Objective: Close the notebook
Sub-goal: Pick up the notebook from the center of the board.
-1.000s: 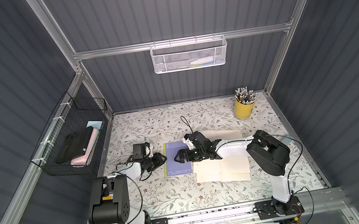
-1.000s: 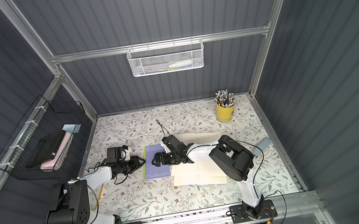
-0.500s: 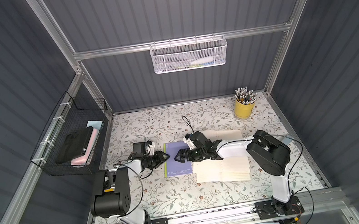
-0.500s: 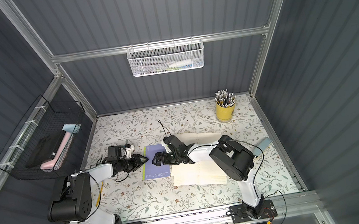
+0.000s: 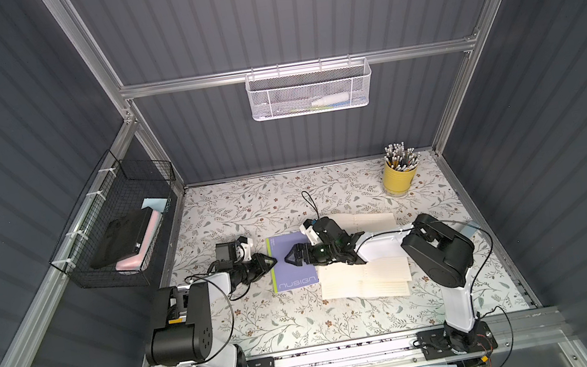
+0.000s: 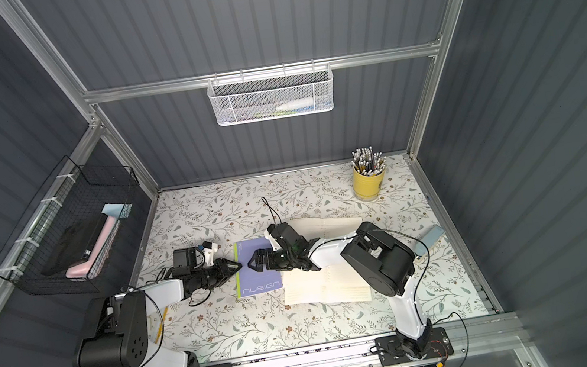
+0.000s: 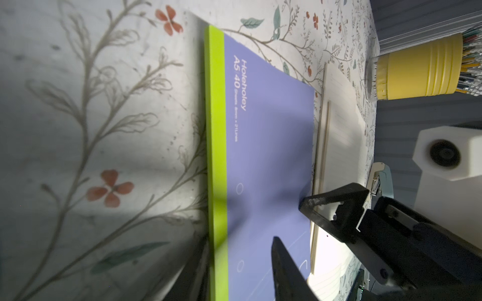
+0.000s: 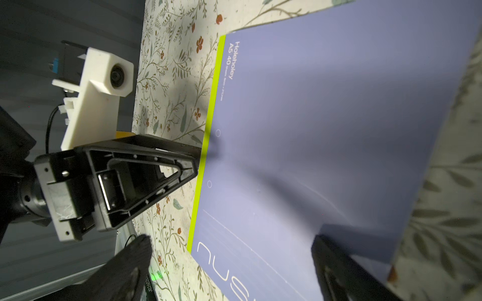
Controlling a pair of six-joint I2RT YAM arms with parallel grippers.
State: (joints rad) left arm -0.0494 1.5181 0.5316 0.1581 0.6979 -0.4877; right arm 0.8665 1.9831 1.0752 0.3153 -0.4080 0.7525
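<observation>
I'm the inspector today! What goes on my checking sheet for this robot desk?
Surface: floral table, flat, no spills seen.
Job's things: notebook closed, purple cover flat, cream pages beside it.
Clutter: yellow cup of pencils at the back; pale blue item by the right arm.
Claws: left claw open at the cover's green edge; right claw open above the cover.
Cables: black cable looping beside the left arm.
Surroundings: white mesh basket hung at the back; black wire basket hung at the side.

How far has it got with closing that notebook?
The closing is done: the notebook lies shut, purple cover flat beside separate cream pages. In hand: the left gripper straddles the cover's green edge; the right gripper is open over the cover. Remaining: back the grippers away.
</observation>
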